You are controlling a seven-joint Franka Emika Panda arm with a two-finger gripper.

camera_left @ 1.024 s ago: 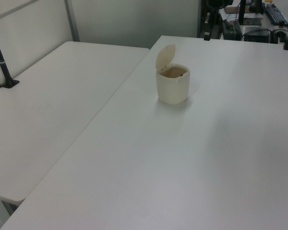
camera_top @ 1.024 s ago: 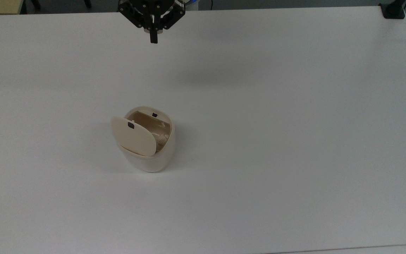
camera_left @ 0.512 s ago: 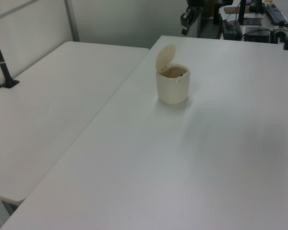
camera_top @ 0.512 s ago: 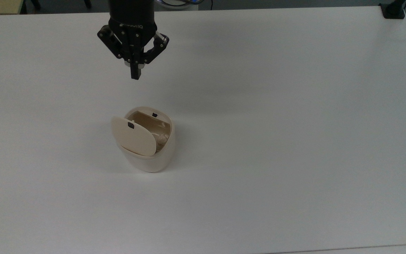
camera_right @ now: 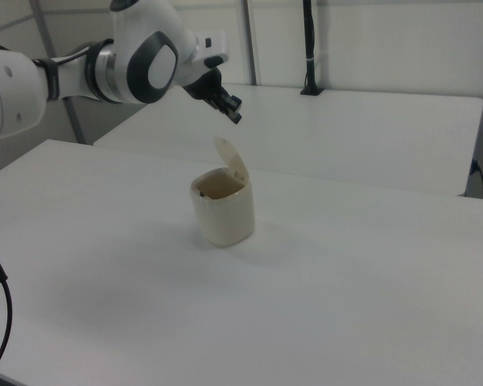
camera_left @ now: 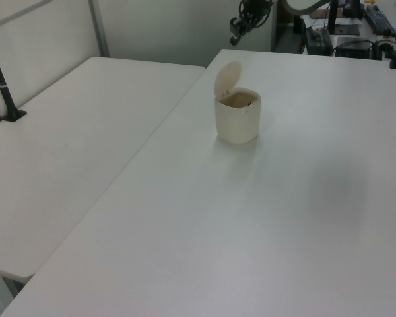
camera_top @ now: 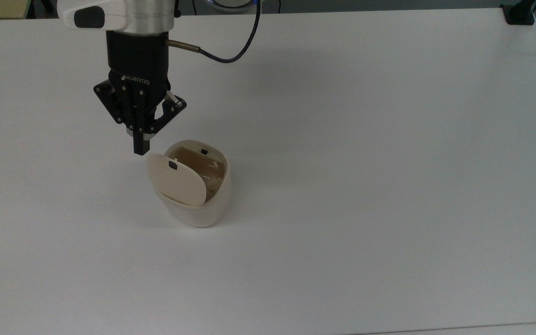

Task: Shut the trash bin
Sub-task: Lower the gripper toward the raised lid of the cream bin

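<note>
Hidden behind the raised lid point(camera_top: 176, 179) in the top view: part of the trash bin's point(camera_top: 201, 211) mouth toward 8 o'clock. Inside the bin, something pale and crumpled, too unclear to name. Arm cut off by the upper edge in the top view and by the right view's left edge; in the left view only a small dark piece of the claw point(camera_left: 235, 26) near the upper edge, hard to make out.

Counted: one trash bin, one lid, one claw, two small dark square marks (one on the lid, one on the far inner rim), one black cable point(camera_top: 231, 49) looping off the wrist, two white tables in the left view.

Trash bin point(camera_right: 223, 211) upright near the middle of the table point(camera_top: 389, 163), lid hinged up and standing open.

Claw point(camera_top: 141, 148) clenched, fingers pressed together into one dark tip, holding nothing. In the top view, tip just beside the lid's upper edge, at about 10 o'clock from the bin. In the right view, claw point(camera_right: 234, 113) above the lid's top edge point(camera_right: 230, 160), apart from it.
</note>
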